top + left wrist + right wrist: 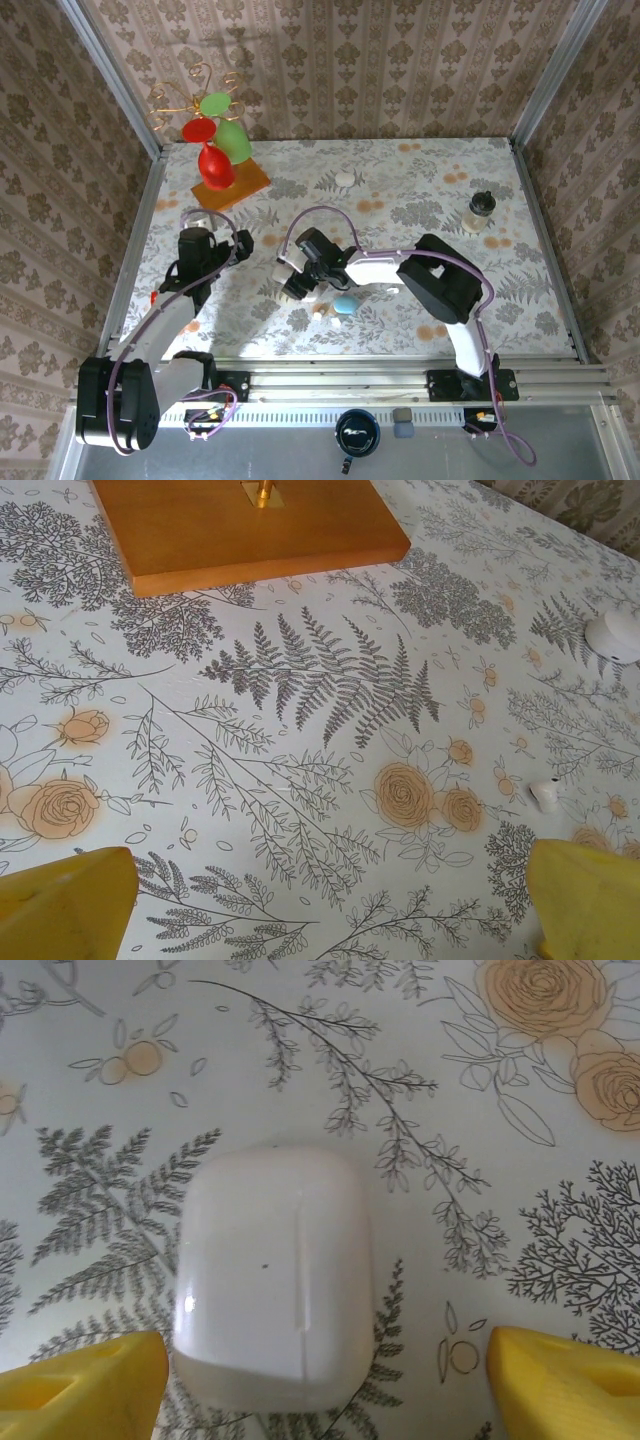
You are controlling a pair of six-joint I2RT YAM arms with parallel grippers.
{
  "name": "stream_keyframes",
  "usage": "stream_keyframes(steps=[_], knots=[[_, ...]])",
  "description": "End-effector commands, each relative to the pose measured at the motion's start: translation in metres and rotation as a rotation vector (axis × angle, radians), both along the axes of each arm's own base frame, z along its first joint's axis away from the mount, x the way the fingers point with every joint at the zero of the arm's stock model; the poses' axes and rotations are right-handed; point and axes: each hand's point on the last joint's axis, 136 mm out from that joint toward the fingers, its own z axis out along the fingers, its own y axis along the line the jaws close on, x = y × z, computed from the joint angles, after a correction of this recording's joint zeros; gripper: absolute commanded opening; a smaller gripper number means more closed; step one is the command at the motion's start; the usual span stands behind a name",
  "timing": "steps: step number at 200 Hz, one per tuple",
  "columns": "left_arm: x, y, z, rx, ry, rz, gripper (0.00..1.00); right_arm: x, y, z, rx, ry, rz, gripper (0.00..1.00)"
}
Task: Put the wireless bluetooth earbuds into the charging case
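A white rounded-rectangular plastic charging case (275, 1275) lies flat on the floral-printed desk (500, 1110) at the centre of the right wrist view. Its long axis runs from bottom to top of the frame, with a thin seam line along that axis. The right gripper (320, 1365) has its 2 yellow fingers (80, 1390) apart, 1 on each side of the case's lower end. The finger at lower left is just beside the case's corner, and the one at lower right stands clear, with bare desk between. In the left wrist view, 1 tiny white plastic earbud (546, 794) lies on the desk at right of centre. Its long axis is roughly upright in the frame, but it is too small to tell which end is which. The left gripper (330, 890) is spread wide over bare desk, holding nothing. An orange wooden board (250, 530) lies along the top of that frame. In the top view, a pale blue pebble-shaped case (345, 304) sits at lower centre.
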Motion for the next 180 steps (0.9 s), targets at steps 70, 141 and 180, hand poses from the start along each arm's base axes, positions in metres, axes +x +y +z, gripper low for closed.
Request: stream_keyframes(steps=[70, 141, 180], knots=[[0.002, -0.002, -0.001, 0.003, 0.015, -0.015, 1.0, -0.013, 0.006, -0.025, -0.018, 0.094, 0.129, 0.69], [0.002, -0.007, -0.005, -0.011, 0.04, -0.041, 1.0, -0.019, 0.012, -0.03, -0.01, 0.122, 0.213, 0.54], [0.001, -0.007, -0.005, -0.008, 0.053, -0.043, 1.0, -0.017, 0.009, -0.022, -0.018, 0.079, 0.23, 0.47]])
